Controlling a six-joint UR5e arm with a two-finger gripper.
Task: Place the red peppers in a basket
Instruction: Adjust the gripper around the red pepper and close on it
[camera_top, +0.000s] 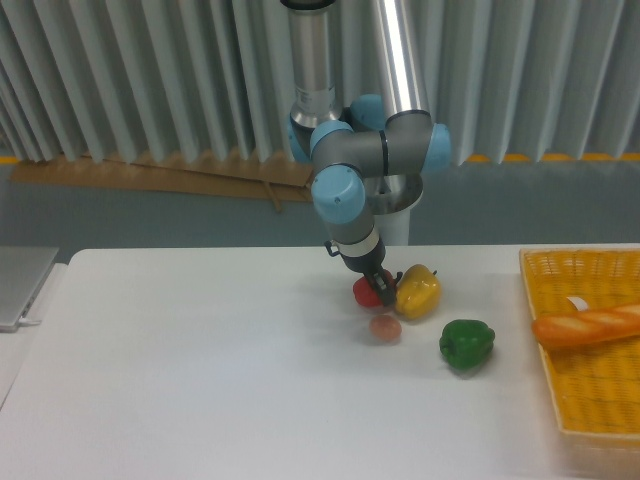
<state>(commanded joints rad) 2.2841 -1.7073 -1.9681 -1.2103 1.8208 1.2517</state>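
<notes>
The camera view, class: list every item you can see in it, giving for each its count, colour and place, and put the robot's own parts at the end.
Glossy red bell pepper: one, red, mid-table, partly hidden by the hand, left of the yellow pepper.
Yellow bell pepper: one, yellow, just right of the red one.
Green bell pepper: one, green, nearer the camera and to the right.
Small round pinkish-orange fruit: one, just in front of the red pepper.
Yellow-orange woven mesh basket: one, at the table's right edge.
Long baguette-like loaf: one, orange-brown, lying in the basket.
White table: one, white.
Grey flat object: one, at the left edge.
Robot arm: one, grey with blue joints.
Hand: one, dark, at the red pepper; its grip cannot be judged.
</notes>
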